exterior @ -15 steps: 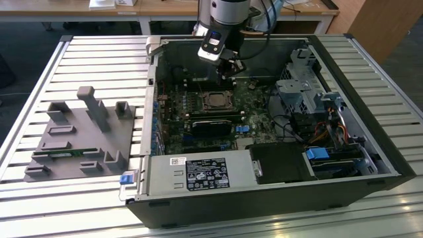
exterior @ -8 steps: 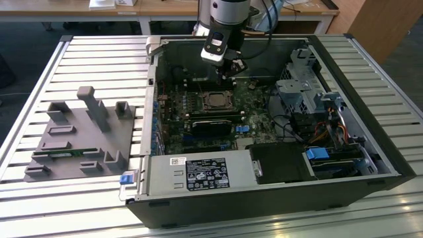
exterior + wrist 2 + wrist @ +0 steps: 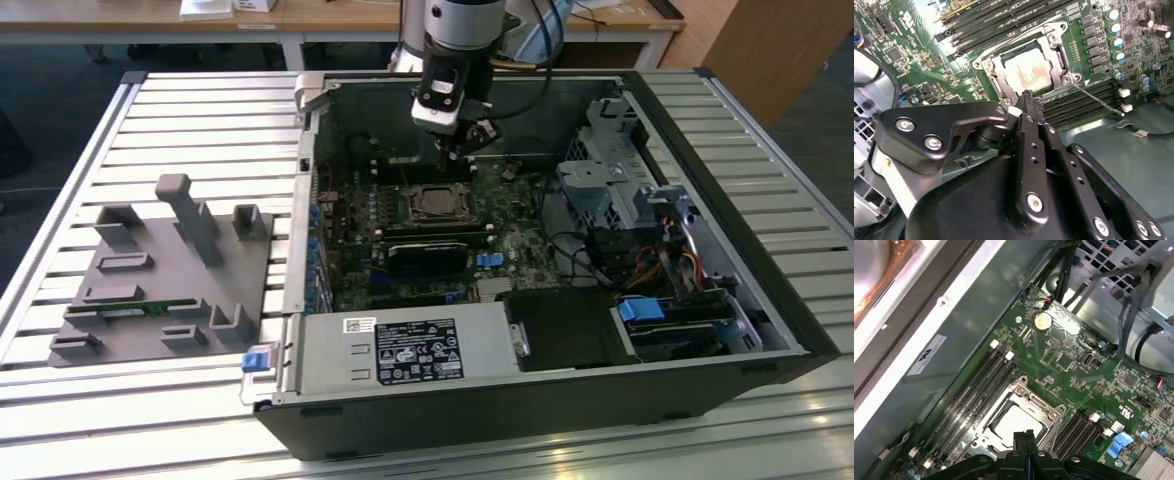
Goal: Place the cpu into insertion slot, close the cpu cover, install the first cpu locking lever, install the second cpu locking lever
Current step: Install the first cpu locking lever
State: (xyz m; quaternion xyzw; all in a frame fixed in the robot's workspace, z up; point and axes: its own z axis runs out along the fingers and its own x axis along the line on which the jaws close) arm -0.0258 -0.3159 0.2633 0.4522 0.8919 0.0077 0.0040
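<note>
The cpu (image 3: 1026,74) (image 3: 1015,423), a flat grey square chip, lies in the socket on the green motherboard. The cpu cover (image 3: 1063,59) (image 3: 1030,399), a silvery frame with an open window, lies flat around it. A thin metal locking lever (image 3: 1097,99) runs from one socket corner out over the memory slots. My gripper (image 3: 1028,96) (image 3: 1024,436) is shut with nothing in it, hovering a little above the socket's edge. In the exterior view the gripper (image 3: 457,150) hangs inside the open computer case, just behind the socket (image 3: 434,203).
The open computer case (image 3: 747,300) lies on a slatted table. Memory slots (image 3: 974,390) flank the socket. Cables and a drive cage (image 3: 607,190) fill the exterior view's right. A grey holder block (image 3: 174,270) stands outside the case on the exterior view's left.
</note>
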